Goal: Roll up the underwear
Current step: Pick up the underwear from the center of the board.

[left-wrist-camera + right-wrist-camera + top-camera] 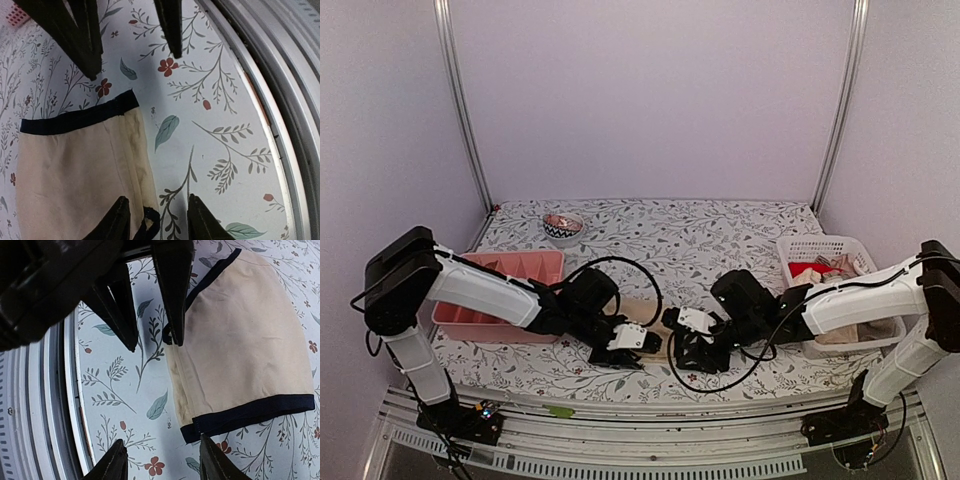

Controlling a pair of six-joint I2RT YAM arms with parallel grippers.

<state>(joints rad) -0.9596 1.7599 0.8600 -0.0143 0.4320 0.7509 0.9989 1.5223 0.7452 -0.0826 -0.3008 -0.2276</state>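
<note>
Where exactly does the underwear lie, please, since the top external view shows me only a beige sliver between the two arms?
Observer: The underwear lies flat on the floral cloth, with one long edge towards the metal rail at the table's front.
Operator: Does it have any trim?
Observer: Yes, the wrist views show black bands across both of its ends.
Operator: Are the fingers closed on it yet?
Observer: No. The left gripper and the right gripper each stand open, astride a corner on the rail side.
</note>
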